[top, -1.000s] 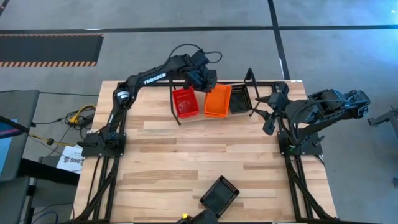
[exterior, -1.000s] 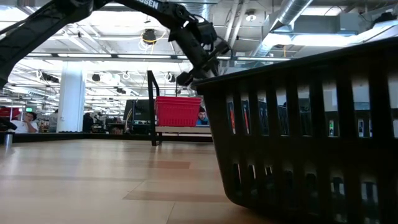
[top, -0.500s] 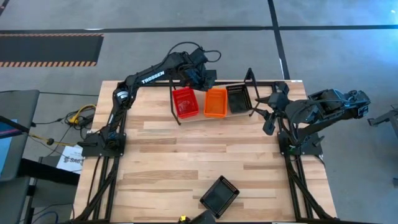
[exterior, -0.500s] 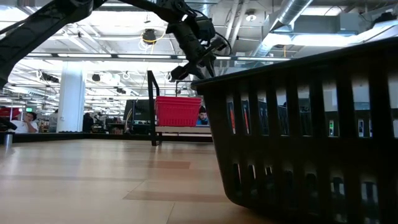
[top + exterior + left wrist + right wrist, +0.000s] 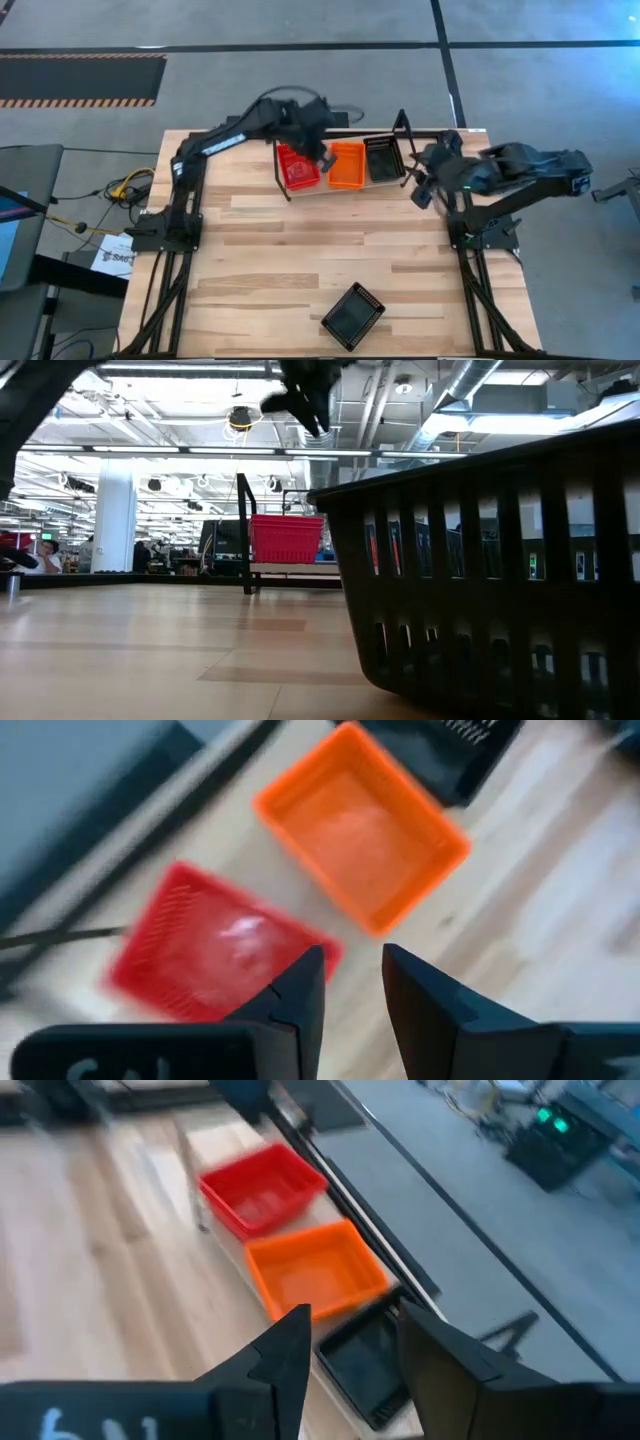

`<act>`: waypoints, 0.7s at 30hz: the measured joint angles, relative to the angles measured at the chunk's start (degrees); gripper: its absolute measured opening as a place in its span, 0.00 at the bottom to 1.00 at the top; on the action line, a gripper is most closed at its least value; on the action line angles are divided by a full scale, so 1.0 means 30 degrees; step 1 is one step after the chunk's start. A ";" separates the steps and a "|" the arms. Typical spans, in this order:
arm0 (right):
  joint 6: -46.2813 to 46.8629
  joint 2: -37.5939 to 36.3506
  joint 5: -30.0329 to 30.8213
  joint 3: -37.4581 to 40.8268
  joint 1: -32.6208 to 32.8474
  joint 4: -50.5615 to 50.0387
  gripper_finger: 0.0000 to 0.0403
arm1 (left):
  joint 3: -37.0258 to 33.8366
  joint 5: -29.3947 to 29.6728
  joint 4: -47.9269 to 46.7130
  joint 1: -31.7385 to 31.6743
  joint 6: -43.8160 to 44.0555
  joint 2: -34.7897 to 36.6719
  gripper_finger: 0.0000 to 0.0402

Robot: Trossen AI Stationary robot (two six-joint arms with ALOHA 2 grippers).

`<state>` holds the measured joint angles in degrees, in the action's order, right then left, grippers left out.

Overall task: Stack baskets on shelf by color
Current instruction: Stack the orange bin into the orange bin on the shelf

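Low light-wood shelf in a thin black wire frame, set along the far edge of the pale wooden desk; it carries three plastic mesh basket lots in a row: red basket at the left end, orange basket in the middle, black basket at the right end, each just beside the next; whether any lot is more than one basket deep cannot be told from above. One further black mesh basket lies apart, skewed, near the desk's front edge, well away from the shelf; it fills the right of the low view. Left pincer: raised over the shelf between the red and orange baskets, fingers parted by a narrow gap, released, grasping nothing. Right pincer: off the shelf's right end, near the black basket, fingers apart, released, empty. Background: grey floor around the desk; a hall with ceiling lights and a seated person far off at the left of the low view
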<state>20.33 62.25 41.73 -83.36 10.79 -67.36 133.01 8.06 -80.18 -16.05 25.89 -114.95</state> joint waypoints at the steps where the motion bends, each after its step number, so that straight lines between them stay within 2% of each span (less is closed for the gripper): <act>1: -0.0047 0.0257 -0.0040 0.0201 -0.0367 0.0016 0.41 | 0.0000 0.1444 -0.0577 0.0761 0.0059 0.0229 0.22; 4: -0.0384 0.1307 -0.0834 0.0405 -0.1608 -0.0029 0.33 | 0.0000 0.4989 -0.2463 0.2955 0.1083 0.0956 0.21; 6: -0.0407 0.2214 -0.1898 0.0398 -0.2414 0.0342 0.22 | -0.0007 0.6650 -0.3439 0.4330 0.2256 0.1394 0.19; 9: -0.0464 0.3764 -0.3962 0.0398 -0.3563 0.0845 0.04 | -0.0146 0.8244 -0.3322 0.6181 0.2681 0.2025 0.13; 13: -0.0202 0.6123 -0.6937 0.0394 -0.4377 0.1115 0.02 | -0.0311 1.1375 -0.3270 0.8146 0.2513 0.2801 0.05; 15: -0.0044 0.7415 -0.8094 0.0386 -0.4315 0.1088 0.01 | -0.0316 1.2346 -0.3278 0.8773 0.2215 0.3230 0.01; 21: 0.0052 1.1246 -1.0164 0.0387 -0.3075 0.1830 0.01 | -0.0313 1.3167 -0.3288 1.0163 0.2105 0.5198 0.00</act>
<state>20.49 95.99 11.24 -82.20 1.57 -61.87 132.07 47.56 -90.04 14.44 32.21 -99.36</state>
